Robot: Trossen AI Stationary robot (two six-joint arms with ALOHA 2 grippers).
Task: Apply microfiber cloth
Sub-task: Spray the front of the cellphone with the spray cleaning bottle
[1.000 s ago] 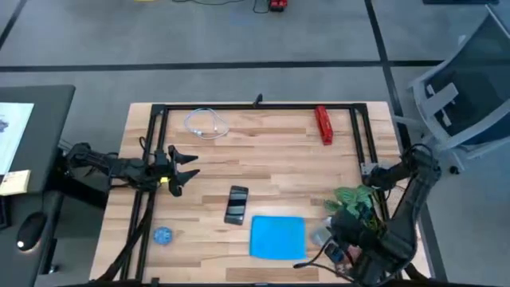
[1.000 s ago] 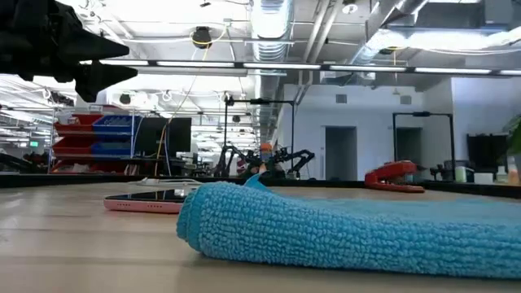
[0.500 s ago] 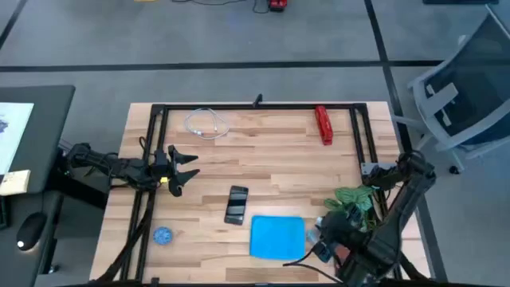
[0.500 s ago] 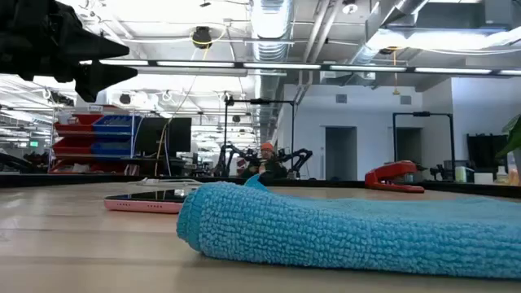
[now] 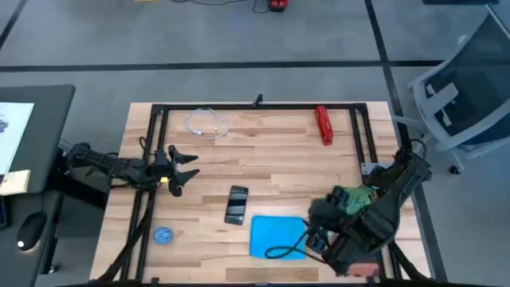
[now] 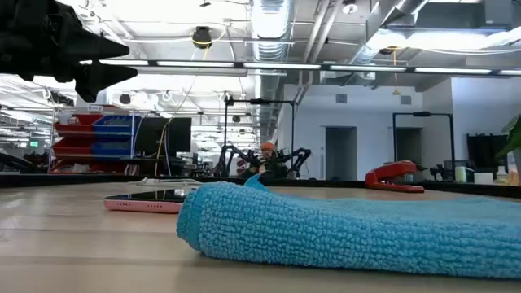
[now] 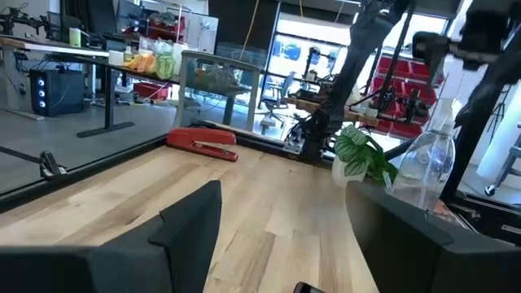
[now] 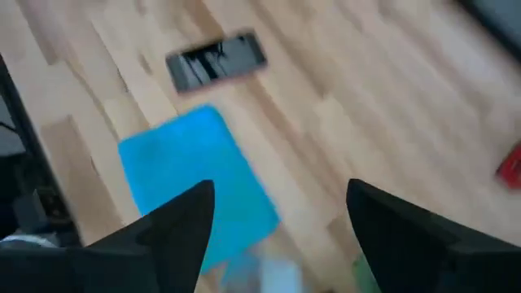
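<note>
Near the worktop's (image 5: 263,163) front edge you see one microfiber cloth (image 5: 276,237) lying flat beside one black smartphone (image 5: 237,204) — your right claw (image 8: 281,213) hangs above it, spread wide, empty. Left claw (image 5: 190,169) waits open, empty, well apart.

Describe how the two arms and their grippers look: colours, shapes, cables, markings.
Both arms are dark, jointed and slender. The left gripper has two black, pointed fingers and a small yellow mark at its base. The right gripper shows two broad, dark, flat-faced fingers in its wrist view. A black cable loops out from the right arm in the high view.
</note>
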